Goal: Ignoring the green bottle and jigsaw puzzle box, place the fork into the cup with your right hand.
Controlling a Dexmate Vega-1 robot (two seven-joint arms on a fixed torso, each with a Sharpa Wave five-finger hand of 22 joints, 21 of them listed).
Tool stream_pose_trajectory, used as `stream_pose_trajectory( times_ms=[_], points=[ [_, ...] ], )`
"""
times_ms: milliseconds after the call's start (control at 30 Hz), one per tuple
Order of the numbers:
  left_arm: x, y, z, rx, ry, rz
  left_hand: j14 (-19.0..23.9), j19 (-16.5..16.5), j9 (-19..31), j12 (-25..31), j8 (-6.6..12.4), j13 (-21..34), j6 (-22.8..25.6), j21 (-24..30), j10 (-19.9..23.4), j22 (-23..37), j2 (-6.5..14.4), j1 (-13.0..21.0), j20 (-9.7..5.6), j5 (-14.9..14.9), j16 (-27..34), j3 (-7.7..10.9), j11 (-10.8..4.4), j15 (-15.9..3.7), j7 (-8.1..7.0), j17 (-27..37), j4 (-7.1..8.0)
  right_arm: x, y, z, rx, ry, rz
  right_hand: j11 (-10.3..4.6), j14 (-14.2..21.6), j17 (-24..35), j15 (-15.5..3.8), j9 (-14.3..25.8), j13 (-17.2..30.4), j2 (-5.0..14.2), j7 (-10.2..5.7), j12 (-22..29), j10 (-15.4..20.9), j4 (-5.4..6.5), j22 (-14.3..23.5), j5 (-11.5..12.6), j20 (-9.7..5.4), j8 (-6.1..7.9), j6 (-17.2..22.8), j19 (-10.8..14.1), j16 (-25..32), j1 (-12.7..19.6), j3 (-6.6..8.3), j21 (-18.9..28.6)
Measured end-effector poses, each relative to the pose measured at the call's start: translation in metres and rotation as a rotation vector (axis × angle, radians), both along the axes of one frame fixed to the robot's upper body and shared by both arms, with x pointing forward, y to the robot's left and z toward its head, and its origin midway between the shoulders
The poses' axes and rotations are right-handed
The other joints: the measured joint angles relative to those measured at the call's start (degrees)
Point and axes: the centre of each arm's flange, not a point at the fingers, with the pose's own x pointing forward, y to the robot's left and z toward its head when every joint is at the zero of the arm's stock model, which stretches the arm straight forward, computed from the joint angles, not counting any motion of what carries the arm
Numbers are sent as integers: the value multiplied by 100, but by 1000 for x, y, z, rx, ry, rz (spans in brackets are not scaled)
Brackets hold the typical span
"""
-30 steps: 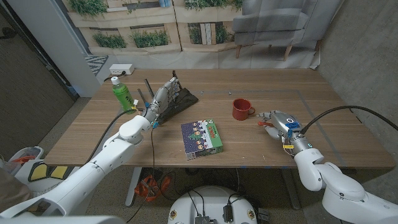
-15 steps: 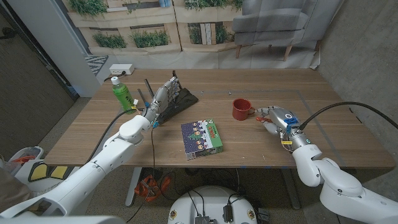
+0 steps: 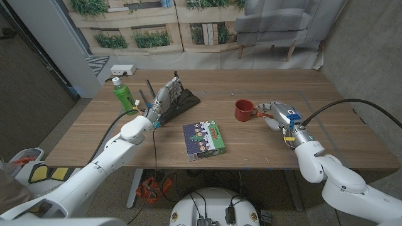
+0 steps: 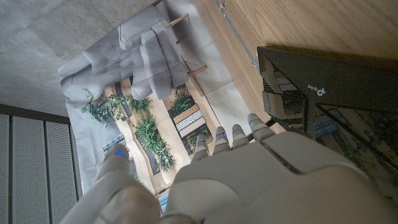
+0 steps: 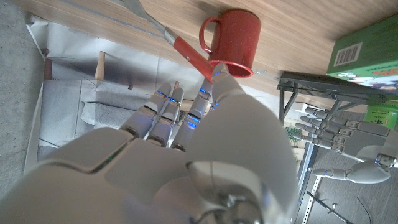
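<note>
The red cup (image 3: 244,110) stands upright on the table right of centre, its handle toward my right hand (image 3: 280,117). That hand hovers just right of the cup and pinches the fork. In the right wrist view the fork (image 5: 191,55) has a red handle held at my fingertips (image 5: 214,79), and its metal tines point away beside the cup (image 5: 231,34). My left hand (image 3: 164,100) is held up at the left with fingers straight and apart, holding nothing.
A green bottle (image 3: 123,95) stands at the far left. A black router-like box (image 3: 186,100) sits by my left hand, also seen in the left wrist view (image 4: 311,93). The jigsaw puzzle box (image 3: 205,139) lies near the front middle. A white power strip (image 3: 123,69) is at the back left.
My right hand has moved with the fork toward the cup, away from the table's front edge. The left arm has stayed still.
</note>
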Motion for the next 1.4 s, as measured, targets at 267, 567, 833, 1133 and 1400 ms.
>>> stream_pose_trajectory(
  times_ms=[267, 567, 833, 1133, 1400],
  points=[
    [0, 0, 0, 0, -1, 0, 0, 0, 0, 0, 0, 0, 0, 0, 0, 0, 0, 0, 0, 0, 0, 0, 0, 0, 0, 0, 0, -1, 1, 11, 18, -22, 13, 0, 0, -1, 0, 0, 0, 0, -2, 0, 0, 0, 0, 0, 0, 0, 2, 0, 0, 0, 0, 0],
    [0, -1, -1, -3, 0, 6, 0, 0, 0, 0, 0, 0, 0, 0, 0, 0, 1, 1, 0, 0, 0, -9, 0, 0, 0, 0, -9, -4, 7, 21, 40, -44, 55, -1, 49, 27, -12, -1, 0, 0, -2, 0, -1, 0, 0, 0, 17, 0, 2, 47, 31, 0, 0, 0],
    [-2, 0, -5, -9, -1, 14, 0, 0, 0, 0, 0, 0, 0, 0, 0, 0, 24, 24, 0, 0, 0, -16, 0, 0, 0, 0, -16, -7, 8, 29, 77, -59, 81, -1, 49, 27, -12, -1, 0, 0, -3, 0, -1, 24, 0, -1, 1, 0, 3, 62, 31, 0, -24, 0],
    [-6, 2, -10, -18, -2, 22, 0, 0, 0, 0, 0, 0, 0, 0, 0, 0, 23, 24, 0, 0, 0, -16, 0, 0, 0, 0, -16, -11, 11, 36, 123, -72, 130, -1, 70, 26, 9, -1, 0, 0, -3, 0, -1, 24, 0, -5, 2, 1, 3, 62, 65, 0, -24, 40],
    [-9, 3, -13, -23, -3, 27, 0, 0, 0, 0, 0, 0, 0, 0, 0, 0, 23, 23, 0, 0, 0, -16, 0, 0, 0, 0, -16, -13, 11, 42, 186, -73, 175, -1, 121, 53, -2, -1, 0, 0, -3, 0, -1, 42, 12, -4, -10, 1, 3, 134, 65, 0, -42, 40]
  ],
)
